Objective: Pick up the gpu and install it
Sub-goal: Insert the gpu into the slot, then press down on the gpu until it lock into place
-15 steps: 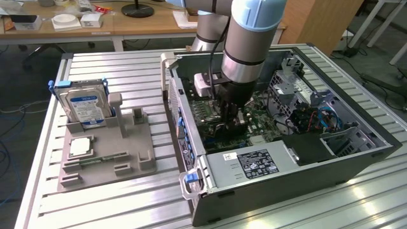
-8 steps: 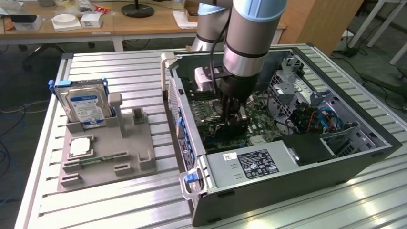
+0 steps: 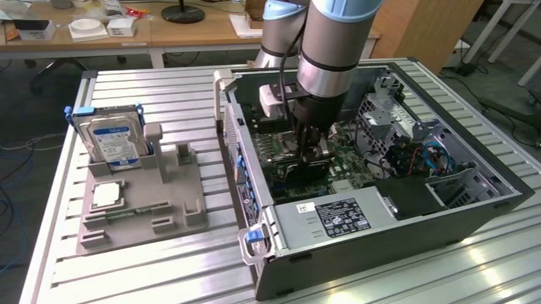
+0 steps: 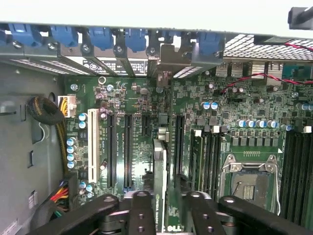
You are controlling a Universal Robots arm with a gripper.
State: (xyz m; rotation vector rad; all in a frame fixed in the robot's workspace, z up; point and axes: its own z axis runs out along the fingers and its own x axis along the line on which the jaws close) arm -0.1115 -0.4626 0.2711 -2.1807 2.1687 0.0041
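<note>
My hand (image 3: 310, 154) is down inside the open computer case (image 3: 473, 212), over the motherboard (image 4: 142, 110). Fingers (image 4: 142, 210) are open around the gpu (image 4: 160, 166), which stands on edge between them, a thin dark card running toward the rear bracket row. Its lower edge is at the board among the expansion slots; I cannot tell whether it is seated.

Case contents around my hand: black expansion slots and one white slot (image 4: 91, 147) beside the card on one side, the empty CPU socket (image 4: 249, 183) with its metal frame on the other, memory slots next to that. Blue slot latches (image 4: 102, 36) line the case wall ahead of the hand. Power supply (image 3: 334, 221) sits in the case corner, white and black labels on it, text not legible.

Writing on the gpu edge looks like "NVIDIA Quadro", small print.

Outside the case, on the counter (image 3: 152, 82), a grey parts tray (image 3: 161, 209) holds a hard drive (image 3: 114, 142) upright with a blue-white label, a square processor (image 3: 108, 195) lying flat, and a green memory stick (image 3: 127, 213).
</note>
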